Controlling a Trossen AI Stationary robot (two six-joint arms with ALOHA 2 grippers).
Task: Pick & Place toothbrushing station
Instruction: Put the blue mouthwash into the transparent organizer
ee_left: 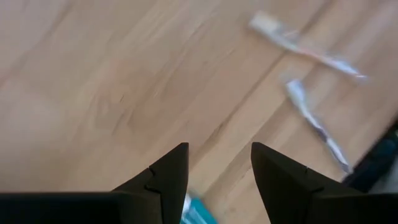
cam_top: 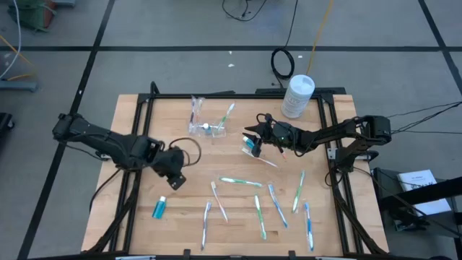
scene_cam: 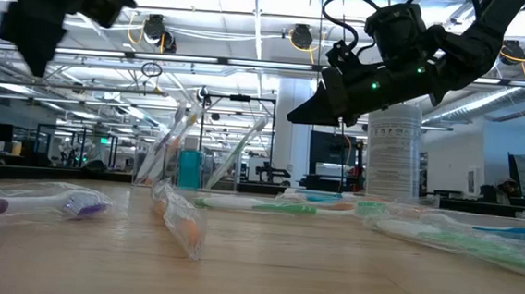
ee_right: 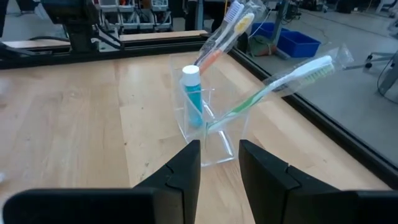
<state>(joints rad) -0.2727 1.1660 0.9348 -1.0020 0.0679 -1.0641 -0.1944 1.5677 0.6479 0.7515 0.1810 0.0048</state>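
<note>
The toothbrushing station [cam_top: 206, 128], a small clear plastic holder, stands upright on the far middle of the table. It holds a teal tube [ee_right: 192, 93] and slanting wrapped toothbrushes [ee_right: 292, 78]. My right gripper [ee_right: 219, 146] hovers level just to the holder's right, pointing at it, open with a narrow gap and nothing between its fingers. My left gripper [cam_top: 175, 179] hangs above the left middle of the table, pointing steeply down at bare wood, open [ee_left: 217, 149] and empty. In the low view the holder [scene_cam: 183, 160] stands behind the loose toothbrushes.
Several wrapped toothbrushes [cam_top: 260, 209] lie across the table's near half. One [cam_top: 263, 160] lies below my right gripper. A teal tube [cam_top: 159, 208] lies near the left front. A white round lidded tub [cam_top: 297, 95] stands at the far right edge. A black frame borders the table.
</note>
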